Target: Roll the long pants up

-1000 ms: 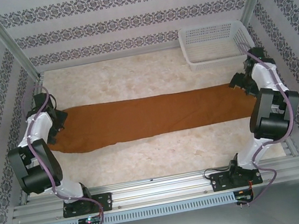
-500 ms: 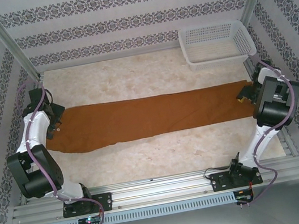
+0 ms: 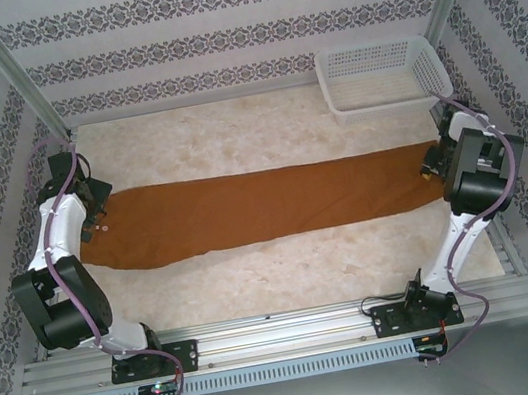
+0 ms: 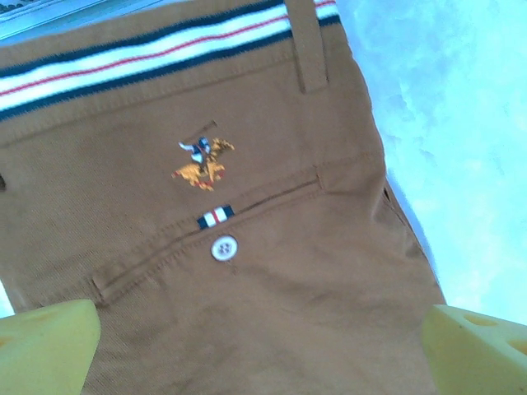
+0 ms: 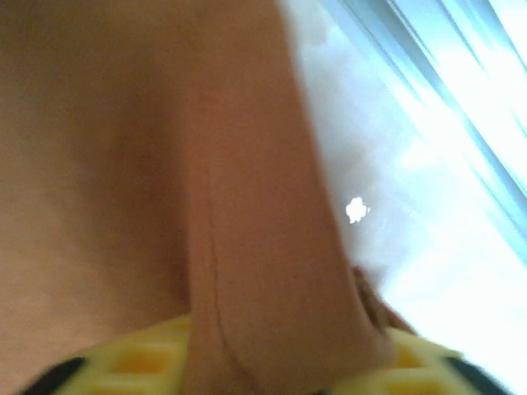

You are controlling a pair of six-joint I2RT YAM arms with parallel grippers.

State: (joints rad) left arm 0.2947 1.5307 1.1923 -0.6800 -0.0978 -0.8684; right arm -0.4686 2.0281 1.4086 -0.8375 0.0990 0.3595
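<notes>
Your long pants (image 3: 265, 205) lie stretched flat across the tabletop (image 3: 258, 280), with one arm at each end.

Your left jaws stand open over the waist end on the left. Their two yellow fingertips (image 4: 45, 346) are wide apart, and beyond them you can see the back pocket's white button (image 4: 224, 248), a small embroidered logo (image 4: 202, 160) and the striped waistband (image 4: 148, 53). Your right jaws are closing on the leg end at the right, with a fold of brown cloth between the yellow pads (image 5: 140, 362). The white mesh basket (image 3: 381, 77) sits in the far right corner, apart from the pants.
</notes>
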